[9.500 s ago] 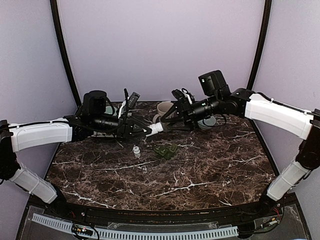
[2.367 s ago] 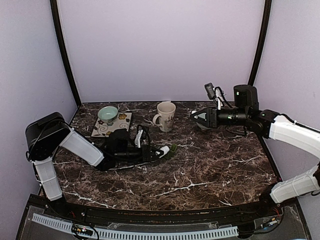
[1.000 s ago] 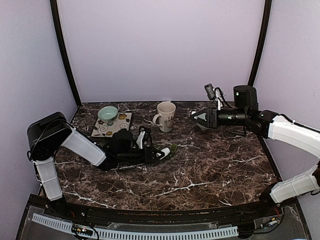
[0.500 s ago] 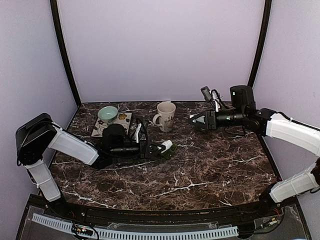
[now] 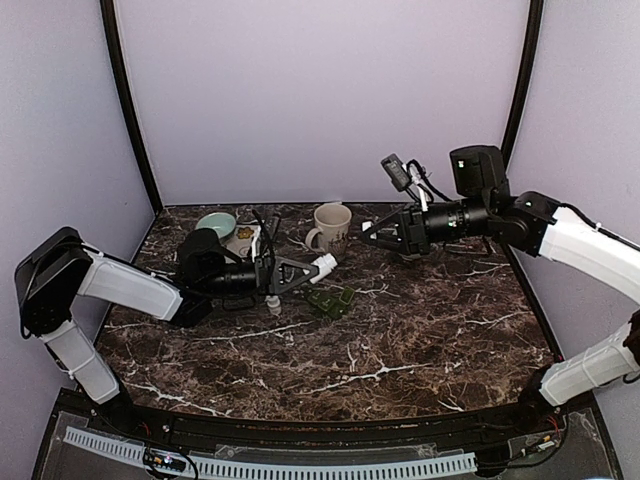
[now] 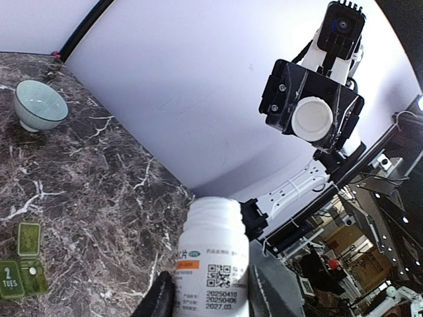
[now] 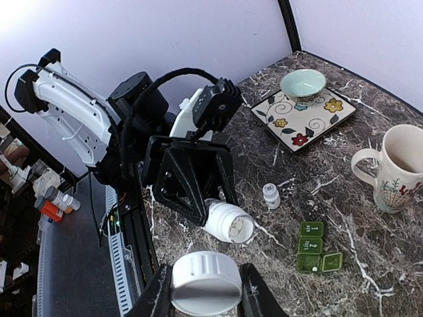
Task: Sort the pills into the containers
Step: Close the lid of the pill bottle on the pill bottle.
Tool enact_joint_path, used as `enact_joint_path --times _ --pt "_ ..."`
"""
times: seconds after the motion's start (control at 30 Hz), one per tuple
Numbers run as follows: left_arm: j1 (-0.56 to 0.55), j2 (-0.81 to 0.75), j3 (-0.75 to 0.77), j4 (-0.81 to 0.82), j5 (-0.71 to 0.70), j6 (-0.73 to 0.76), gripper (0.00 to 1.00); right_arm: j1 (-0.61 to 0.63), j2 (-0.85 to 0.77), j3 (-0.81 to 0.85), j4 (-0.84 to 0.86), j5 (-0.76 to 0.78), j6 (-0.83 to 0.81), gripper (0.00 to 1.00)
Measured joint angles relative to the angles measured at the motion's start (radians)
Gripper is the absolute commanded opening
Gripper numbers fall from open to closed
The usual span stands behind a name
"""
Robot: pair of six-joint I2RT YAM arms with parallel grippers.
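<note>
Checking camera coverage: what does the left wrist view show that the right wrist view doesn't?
Only left wrist: the printed label with a QR code on the white plastic pill bottle gripped in the left tool. Only right wrist: the cream ceramic mug, the floral square plate and a small white vial. Both: that bottle, the white round cap in the right tool, the pale green bowl and the green pill organiser.
</note>
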Motion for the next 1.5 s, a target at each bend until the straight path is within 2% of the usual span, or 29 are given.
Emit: enact_joint_path --times 0.3,0.6,0.8,1.1,1.5 --pt "0.021 0.0 0.032 0.134 0.192 -0.161 0.11 0.088 0.036 0.112 -0.111 0.047 -0.056 0.13" --pt "0.042 0.031 0.033 0.361 0.291 -0.352 0.12 0.148 0.105 0.208 -0.214 0.087 -0.086 0.14" --pt "0.051 0.051 0.03 0.451 0.343 -0.432 0.11 0.196 0.146 0.295 -0.285 0.101 -0.104 0.14" --pt "0.062 0.091 0.029 0.496 0.398 -0.517 0.11 0.246 0.167 0.345 -0.378 0.116 -0.122 0.15" --pt "0.063 0.096 0.036 0.506 0.446 -0.577 0.11 0.262 0.193 0.356 -0.409 0.116 -0.123 0.16"
